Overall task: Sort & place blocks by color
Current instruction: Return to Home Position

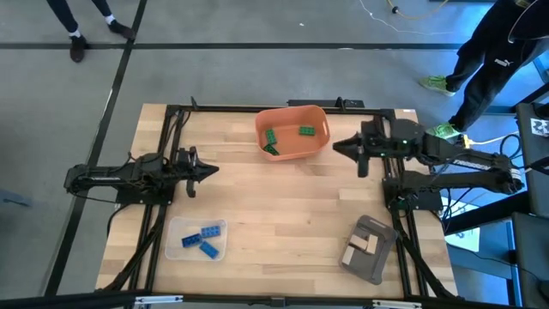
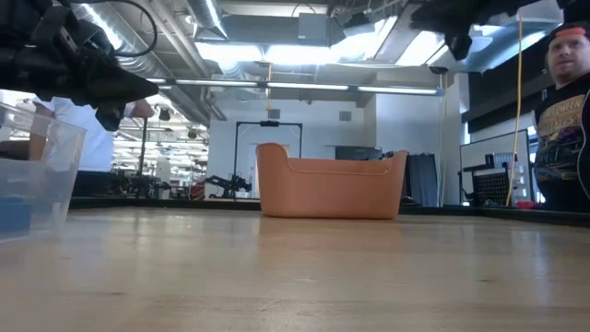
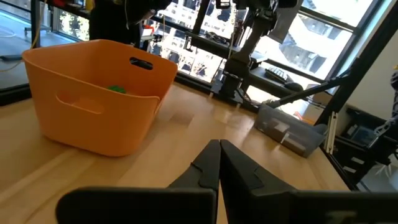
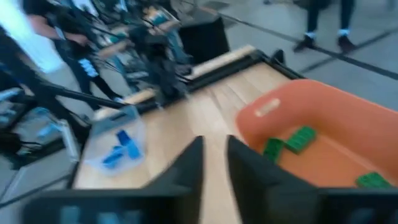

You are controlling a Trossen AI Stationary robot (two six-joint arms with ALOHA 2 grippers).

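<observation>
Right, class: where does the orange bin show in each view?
High view: orange bin, top centre of the table.
Low view: bin, centre, far across.
Left wrist view: bin, close ahead.
Right wrist view: bin, close ahead.
Shared landmark: the wooden table beneath it.

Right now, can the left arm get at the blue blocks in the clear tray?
Probably yes: the left tool is shut and empty, and the clear tray holding the blue blocks lies open-topped nearby, nothing between.
</observation>
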